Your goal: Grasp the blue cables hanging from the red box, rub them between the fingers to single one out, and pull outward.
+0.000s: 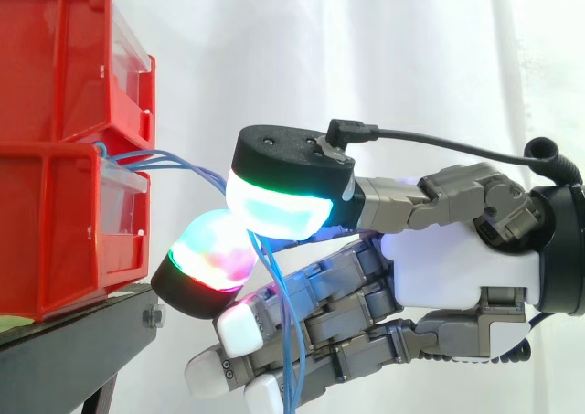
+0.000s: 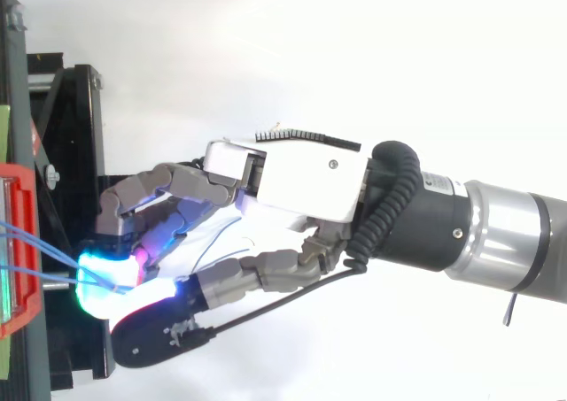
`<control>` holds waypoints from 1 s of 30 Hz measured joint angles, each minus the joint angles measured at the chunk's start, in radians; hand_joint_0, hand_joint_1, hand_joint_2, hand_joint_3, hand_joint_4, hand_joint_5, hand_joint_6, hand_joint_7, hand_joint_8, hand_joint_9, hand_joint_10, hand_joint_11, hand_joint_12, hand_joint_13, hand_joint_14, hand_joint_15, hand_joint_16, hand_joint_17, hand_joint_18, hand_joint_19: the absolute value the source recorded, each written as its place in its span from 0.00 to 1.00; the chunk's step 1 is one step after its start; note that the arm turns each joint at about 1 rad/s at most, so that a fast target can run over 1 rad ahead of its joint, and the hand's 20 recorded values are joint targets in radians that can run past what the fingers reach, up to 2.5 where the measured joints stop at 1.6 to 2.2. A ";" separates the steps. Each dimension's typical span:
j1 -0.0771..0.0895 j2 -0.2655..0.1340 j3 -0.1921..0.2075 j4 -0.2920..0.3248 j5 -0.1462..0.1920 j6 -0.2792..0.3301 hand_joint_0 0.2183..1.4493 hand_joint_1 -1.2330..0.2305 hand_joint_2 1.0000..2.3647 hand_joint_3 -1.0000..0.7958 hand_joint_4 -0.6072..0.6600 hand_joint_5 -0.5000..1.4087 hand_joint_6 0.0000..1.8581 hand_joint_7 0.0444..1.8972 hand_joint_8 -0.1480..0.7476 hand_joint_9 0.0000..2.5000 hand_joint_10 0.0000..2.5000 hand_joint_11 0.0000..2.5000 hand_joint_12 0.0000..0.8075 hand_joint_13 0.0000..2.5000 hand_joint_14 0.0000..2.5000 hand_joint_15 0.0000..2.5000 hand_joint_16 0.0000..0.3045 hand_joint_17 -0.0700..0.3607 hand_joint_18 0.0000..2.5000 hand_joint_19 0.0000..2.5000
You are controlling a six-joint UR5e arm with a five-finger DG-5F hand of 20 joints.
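Thin blue cables (image 1: 187,164) run out of the gap between the two stacked red bins (image 1: 64,149) and drop down to the right. My hand (image 1: 448,268) reaches in from the right, just off the bins' front. Its thumb pad (image 1: 279,204), glowing cyan and green, and a fingertip (image 1: 210,254) glowing red and magenta are pinched together on the cables. Below the pinch the cables (image 1: 291,341) hang down across the other fingers, which lie fairly straight. In the top view the cables (image 2: 40,246) stretch from the bin (image 2: 22,242) to the glowing pads (image 2: 111,273).
The bins rest on a black stand (image 1: 73,350) with a bolt at its front edge. A white curtain hangs behind. The arm's silver and black forearm (image 2: 496,233) extends to the right.
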 measured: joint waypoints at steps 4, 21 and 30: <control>-0.001 0.002 0.000 -0.003 0.000 0.001 0.29 0.45 0.00 0.31 0.64 0.19 0.43 0.57 0.56 0.36 0.00 0.21 0.44 0.28 0.01 0.15 0.16 0.42 0.22 0.23; -0.005 0.029 0.000 -0.031 0.004 0.004 0.27 0.45 0.00 0.28 0.66 0.19 0.43 0.56 0.57 0.36 0.00 0.21 0.45 0.28 0.01 0.15 0.17 0.43 0.22 0.23; -0.007 0.037 0.000 -0.053 0.007 0.011 0.32 0.41 0.01 0.36 0.64 0.19 0.43 0.58 0.56 0.37 0.00 0.21 0.43 0.29 0.01 0.15 0.16 0.41 0.23 0.22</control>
